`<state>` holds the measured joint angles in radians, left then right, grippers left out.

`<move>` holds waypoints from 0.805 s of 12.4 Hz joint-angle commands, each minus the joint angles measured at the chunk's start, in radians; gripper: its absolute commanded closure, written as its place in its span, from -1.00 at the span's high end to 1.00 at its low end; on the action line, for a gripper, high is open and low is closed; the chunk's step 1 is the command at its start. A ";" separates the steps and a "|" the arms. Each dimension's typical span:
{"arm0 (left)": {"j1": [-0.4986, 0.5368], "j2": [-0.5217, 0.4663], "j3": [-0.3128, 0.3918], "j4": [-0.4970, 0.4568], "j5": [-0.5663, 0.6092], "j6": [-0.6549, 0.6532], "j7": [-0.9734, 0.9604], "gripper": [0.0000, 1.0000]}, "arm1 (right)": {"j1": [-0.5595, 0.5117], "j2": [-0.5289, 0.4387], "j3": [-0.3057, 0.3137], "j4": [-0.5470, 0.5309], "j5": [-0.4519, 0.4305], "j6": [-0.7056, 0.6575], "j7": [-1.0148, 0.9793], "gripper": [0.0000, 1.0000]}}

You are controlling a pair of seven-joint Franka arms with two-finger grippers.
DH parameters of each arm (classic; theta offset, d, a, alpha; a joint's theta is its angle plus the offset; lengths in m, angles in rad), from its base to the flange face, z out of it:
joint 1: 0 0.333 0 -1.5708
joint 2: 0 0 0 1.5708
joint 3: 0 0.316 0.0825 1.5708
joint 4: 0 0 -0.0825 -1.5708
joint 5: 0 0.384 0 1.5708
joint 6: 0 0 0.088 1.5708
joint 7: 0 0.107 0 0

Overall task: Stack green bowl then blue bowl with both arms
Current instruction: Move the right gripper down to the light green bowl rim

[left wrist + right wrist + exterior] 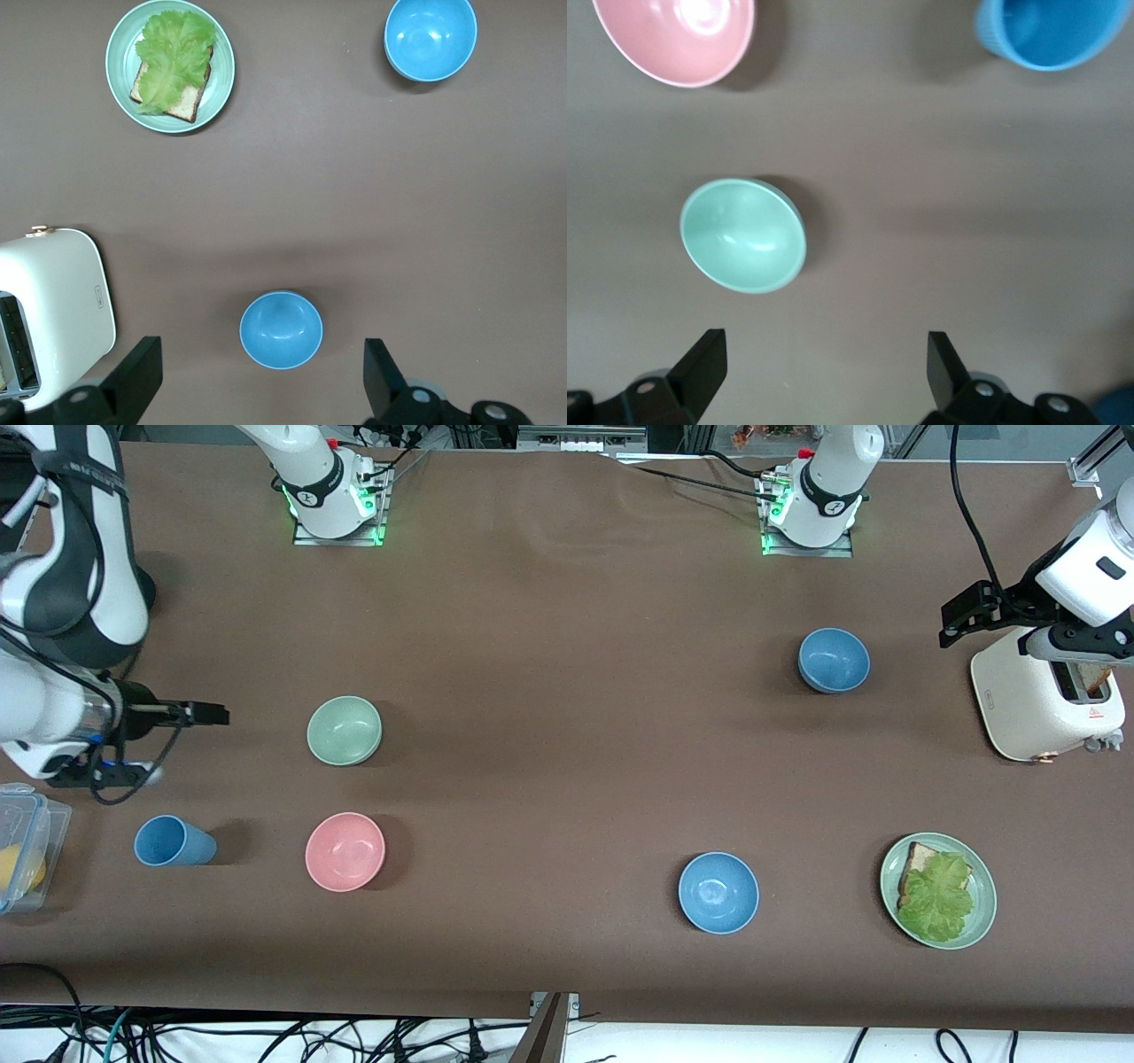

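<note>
1. Right gripper [197, 715]: jaws spread wide, nothing in them. It's up in the air at the right arm's end of the desk [567, 779]. In the right wrist view both fingers [700, 365] frame bare desk, with the green bowl [743, 235] just ahead of them and untouched.
2. Right arm: bent hard, forearm roughly level, wrist reaching in toward the green bowl [345, 730]. Upper links are cut off by the frame edge.
3. Left gripper [964, 615]: jaws released too, empty. It's over the desk right by the toaster [1036, 700]. In the left wrist view the blue bowl [281, 329] sits between the fingers [135, 370], well below them.
4. Left arm: wrist hangs over the toaster and covers part of its top; the rest of the arm runs out of frame.
5. Green bowl is upright, farther from the front cam than the pink bowl [345, 851].
6. Blue bowl [833, 660] is toward the left arm's end, farther from the cam than the brighter blue bowl [718, 892], apart from the toaster.
7. Hard to read: the clear box [27, 850] is cut off at the edge, with something yellow inside. The blue cup [173, 841] is upright. The toaster slot is mostly hidden.
</note>
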<state>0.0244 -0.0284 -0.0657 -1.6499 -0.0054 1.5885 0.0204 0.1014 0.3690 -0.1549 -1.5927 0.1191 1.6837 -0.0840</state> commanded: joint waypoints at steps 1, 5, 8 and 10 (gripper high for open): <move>0.005 0.015 0.001 0.032 -0.018 -0.021 0.001 1.00 | -0.005 -0.038 0.005 -0.140 0.042 0.109 -0.008 1.00; 0.005 0.013 0.001 0.030 -0.018 -0.022 0.003 1.00 | -0.005 -0.054 0.011 -0.313 0.069 0.287 -0.025 1.00; 0.006 0.015 0.001 0.030 -0.018 -0.025 0.003 1.00 | -0.005 -0.071 0.011 -0.458 0.131 0.443 -0.089 1.00; 0.006 0.013 0.001 0.032 -0.018 -0.038 0.004 1.00 | -0.005 -0.071 0.026 -0.510 0.134 0.517 -0.124 1.00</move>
<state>0.0247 -0.0284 -0.0645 -1.6499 -0.0054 1.5825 0.0204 0.1013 0.3501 -0.1495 -2.0174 0.2312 2.1362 -0.1673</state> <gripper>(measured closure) 0.000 0.000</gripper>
